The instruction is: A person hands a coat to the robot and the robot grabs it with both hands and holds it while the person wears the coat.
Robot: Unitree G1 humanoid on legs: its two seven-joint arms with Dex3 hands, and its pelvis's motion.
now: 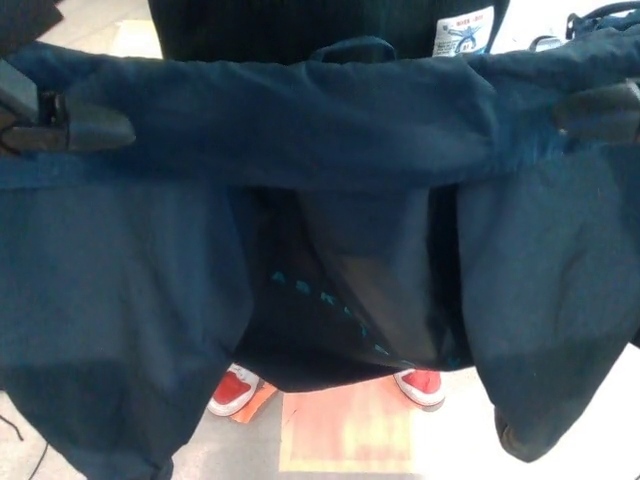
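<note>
A dark navy coat (300, 130) hangs spread across the whole head view, its collar band running side to side and both sleeves drooping. Teal lettering (330, 310) shows on the inner lining. My left hand (60, 125) comes in at the left edge, one thick black finger (95, 128) stretched flat over the front of the collar band, not curled on the cloth. My right hand (600, 110) shows blurred at the right edge, against the coat's shoulder. A person in dark clothing (300, 25) stands right behind the coat.
The person's red shoes (232, 392) stand on the floor under the coat's hem, beside an orange mat (345, 430). A white label (463, 32) shows on the person's dark clothing. A cable (15, 430) lies at the lower left.
</note>
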